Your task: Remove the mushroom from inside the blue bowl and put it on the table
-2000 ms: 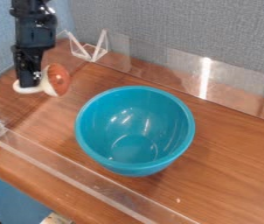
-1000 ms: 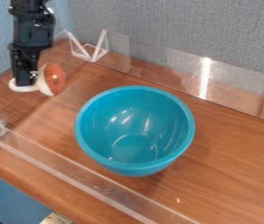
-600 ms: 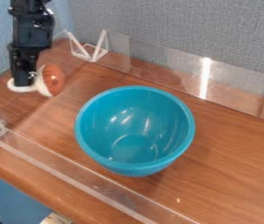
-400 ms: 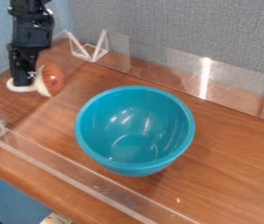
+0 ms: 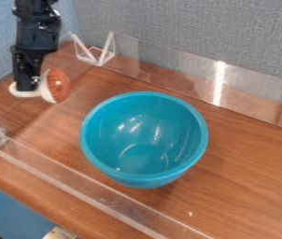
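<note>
my gripper [image 5: 29,84] stood clenched on the mushroom [image 5: 50,86], which lay on its side on the table [image 5: 249,177] at far left, apart from the blue bowl [image 5: 144,139].

A single black robot arm reaches down at the far left. Its gripper [image 5: 28,84] points almost straight downward, tilted only slightly. The two dark fingers [image 5: 24,73] sit drawn close together, nearly closed, with the wrist stacked directly above them.
</note>
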### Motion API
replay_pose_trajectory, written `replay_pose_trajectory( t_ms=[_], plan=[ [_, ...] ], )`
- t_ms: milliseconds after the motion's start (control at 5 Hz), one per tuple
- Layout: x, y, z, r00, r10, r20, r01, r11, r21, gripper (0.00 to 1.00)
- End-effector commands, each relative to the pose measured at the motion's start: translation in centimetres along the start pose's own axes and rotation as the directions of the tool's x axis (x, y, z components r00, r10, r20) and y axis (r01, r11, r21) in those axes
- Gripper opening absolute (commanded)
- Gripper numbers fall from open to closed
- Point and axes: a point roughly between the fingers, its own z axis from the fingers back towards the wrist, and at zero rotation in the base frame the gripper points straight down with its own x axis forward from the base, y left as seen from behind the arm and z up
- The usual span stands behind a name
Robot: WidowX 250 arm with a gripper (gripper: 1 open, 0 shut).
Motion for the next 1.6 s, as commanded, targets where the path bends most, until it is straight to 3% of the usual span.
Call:
replay_pose_trajectory(
  t_ms=[0, 1400],
  plan=[
    [0.07, 0.87, 2.03, 1.000, 0.005, 0.027, -0.007, 0.997, 0.071, 0.00],
    [-0.55, 0.67, 2.03, 1.000, -0.024, -0.019, 0.026, 0.995, 0.097, 0.00]
  ],
)
